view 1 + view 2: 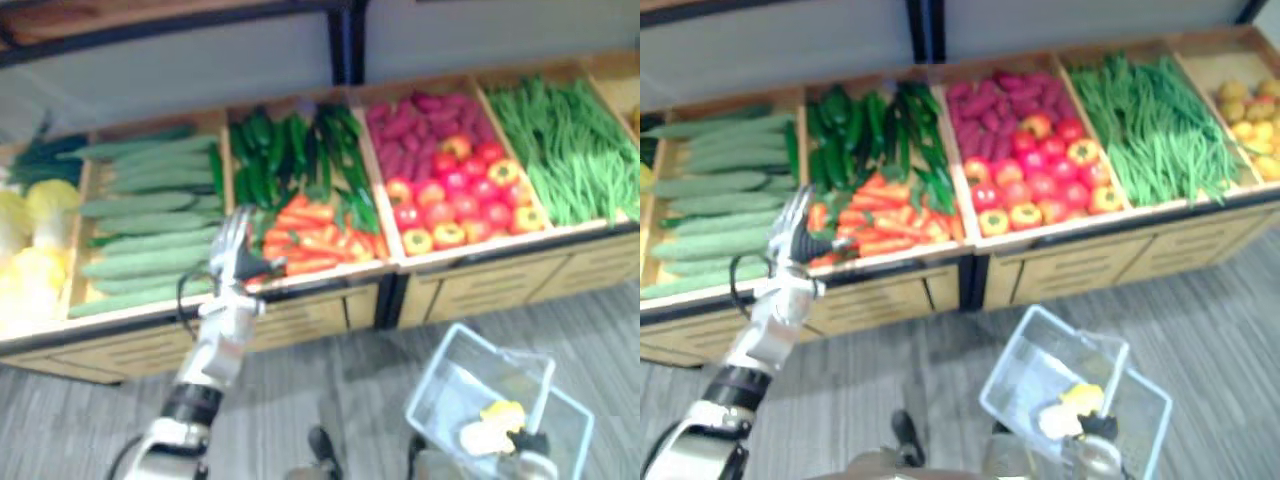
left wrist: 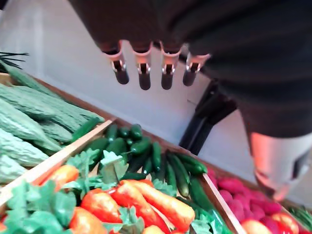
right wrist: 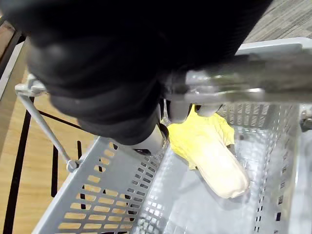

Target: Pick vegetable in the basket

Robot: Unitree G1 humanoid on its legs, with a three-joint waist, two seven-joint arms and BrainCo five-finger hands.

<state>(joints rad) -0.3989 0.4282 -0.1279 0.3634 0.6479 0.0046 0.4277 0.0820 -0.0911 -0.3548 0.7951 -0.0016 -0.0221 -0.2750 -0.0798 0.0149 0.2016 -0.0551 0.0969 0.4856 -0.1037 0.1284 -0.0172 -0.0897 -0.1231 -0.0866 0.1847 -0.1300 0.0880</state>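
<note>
One short reach separated my left hand from the carrots.
I saw the left hand (image 1: 232, 252) raised at the front lip of the carrot compartment (image 1: 330, 275), fingers (image 2: 145, 73) straight and apart, holding nothing. The carrots (image 1: 315, 238) lay just beyond it and a little to its right, with their long axes mostly crosswise to my reach. The basket (image 1: 432, 392) hung well off to the right by my right hand (image 3: 97, 73), which was closed around its handle. A yellow cabbage (image 3: 214, 161) lay inside the basket.
</note>
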